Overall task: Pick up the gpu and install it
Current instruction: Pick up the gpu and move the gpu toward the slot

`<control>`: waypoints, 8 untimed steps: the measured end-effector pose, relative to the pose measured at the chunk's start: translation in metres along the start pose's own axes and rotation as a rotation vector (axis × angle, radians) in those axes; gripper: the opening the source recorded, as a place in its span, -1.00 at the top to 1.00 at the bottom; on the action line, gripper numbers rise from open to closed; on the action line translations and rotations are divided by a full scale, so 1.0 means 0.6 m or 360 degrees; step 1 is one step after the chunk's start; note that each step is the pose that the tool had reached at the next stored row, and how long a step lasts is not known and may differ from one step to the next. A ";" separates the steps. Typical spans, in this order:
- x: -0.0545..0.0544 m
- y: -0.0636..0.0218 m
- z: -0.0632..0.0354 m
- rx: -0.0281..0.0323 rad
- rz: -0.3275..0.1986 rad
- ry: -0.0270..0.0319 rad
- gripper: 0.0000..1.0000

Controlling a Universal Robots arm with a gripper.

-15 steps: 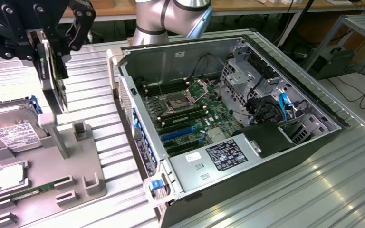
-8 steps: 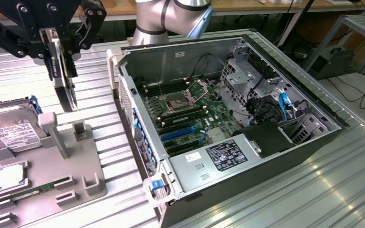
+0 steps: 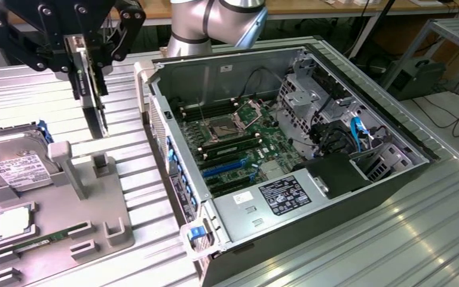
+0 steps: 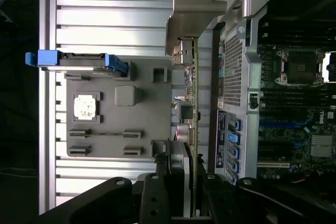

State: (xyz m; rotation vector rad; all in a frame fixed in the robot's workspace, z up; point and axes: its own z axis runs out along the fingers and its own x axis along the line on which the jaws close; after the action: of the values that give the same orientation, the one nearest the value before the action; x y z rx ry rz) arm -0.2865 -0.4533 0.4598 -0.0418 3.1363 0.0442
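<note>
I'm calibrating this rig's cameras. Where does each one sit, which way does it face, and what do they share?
Exterior view: a separate, raised camera looking down on the open computer case and grey tray; shows the arm and jaws clamping the gpu.
Wrist view: on the wrist, looking down along the gpu past the jaws.
Shared: gpu, tray, case, hard drive.

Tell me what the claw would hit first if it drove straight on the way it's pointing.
The claw points down, gripping the gpu, which hangs below it. The card's lower end would probably meet the grey parts tray first, near its small upright post, though depth is unclear.
</note>
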 end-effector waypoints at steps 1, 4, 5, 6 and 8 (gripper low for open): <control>-0.003 0.000 0.000 0.00000 0.0000 0.00000 0.43; -0.019 -0.001 0.000 0.00000 0.0000 0.00000 0.43; -0.022 -0.001 0.000 -0.00001 0.0000 0.00001 0.43; -0.026 -0.001 0.000 0.00000 0.0000 0.00000 0.43; -0.032 -0.001 0.000 0.00000 0.0000 0.00000 0.43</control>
State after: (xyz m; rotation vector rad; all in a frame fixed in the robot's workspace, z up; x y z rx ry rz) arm -0.2673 -0.4533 0.4597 -0.0417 3.1363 0.0443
